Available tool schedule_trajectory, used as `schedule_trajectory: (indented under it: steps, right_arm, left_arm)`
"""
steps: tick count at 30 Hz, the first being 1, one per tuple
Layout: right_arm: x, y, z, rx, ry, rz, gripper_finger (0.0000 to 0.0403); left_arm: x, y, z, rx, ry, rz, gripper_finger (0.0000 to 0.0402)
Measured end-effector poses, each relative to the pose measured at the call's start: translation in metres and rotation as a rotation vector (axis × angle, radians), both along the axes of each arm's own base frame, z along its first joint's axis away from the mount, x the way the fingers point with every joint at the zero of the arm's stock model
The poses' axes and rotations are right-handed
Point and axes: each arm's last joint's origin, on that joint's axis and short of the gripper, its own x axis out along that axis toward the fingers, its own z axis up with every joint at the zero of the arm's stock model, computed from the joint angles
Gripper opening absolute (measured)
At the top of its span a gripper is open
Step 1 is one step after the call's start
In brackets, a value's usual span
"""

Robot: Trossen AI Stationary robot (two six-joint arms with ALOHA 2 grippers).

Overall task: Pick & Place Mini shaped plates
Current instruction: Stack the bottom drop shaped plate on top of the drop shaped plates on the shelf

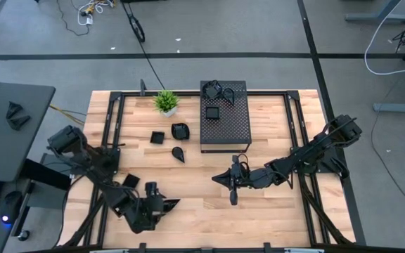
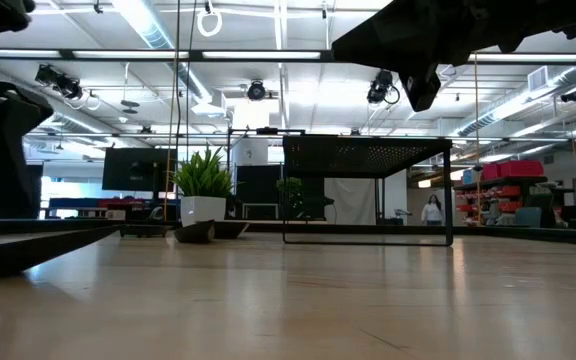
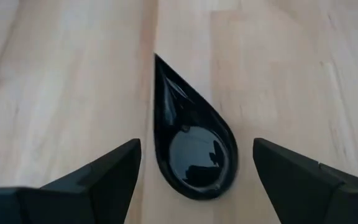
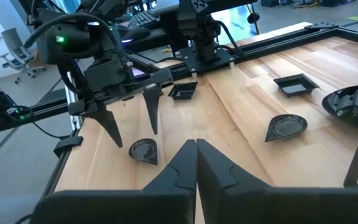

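A glossy black teardrop plate [image 3: 191, 155] lies flat on the wooden table near its front left. My left gripper [image 3: 197, 143] hangs open over it, one finger on each side of its round end, touching nothing; the right wrist view shows the same gripper [image 4: 135, 138] above that plate [image 4: 143, 151]. My right gripper [image 4: 196, 146] is shut and empty, held above the table's middle [image 1: 221, 179]. More mini plates lie on the table: a square one [image 1: 131, 181], another square one [image 1: 158, 137], a rounded one [image 1: 180, 131] and a teardrop one [image 1: 178, 153].
A black perforated box [image 1: 225, 125] stands at the far middle with a square plate [image 1: 212, 112] and other plates [image 1: 218, 88] on top. A small green potted plant [image 1: 166, 102] stands to its left. A black frame [image 1: 111, 119] runs around the table.
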Motion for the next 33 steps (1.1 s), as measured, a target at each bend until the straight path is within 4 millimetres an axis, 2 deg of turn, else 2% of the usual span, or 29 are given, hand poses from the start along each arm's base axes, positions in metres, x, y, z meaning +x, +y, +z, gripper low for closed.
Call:
schedule_trajectory:
  steps: [13,22,33]
  right_arm:
    - [0.000,0.000,0.000,-0.001,0.000,0.000,0.0008]
    - [0.000,0.000,0.000,-0.001,0.000,0.000,0.0008]
    - [0.000,0.000,0.000,-0.003,0.004,0.000,0.0008]
  left_arm:
    - [-0.003,-0.006,-0.023,-0.065,0.079,0.092,0.0314]
    - [0.001,0.000,-0.026,0.039,-0.023,0.155,0.0314]
    - [0.011,0.006,-0.033,0.106,-0.047,0.184,0.0314]
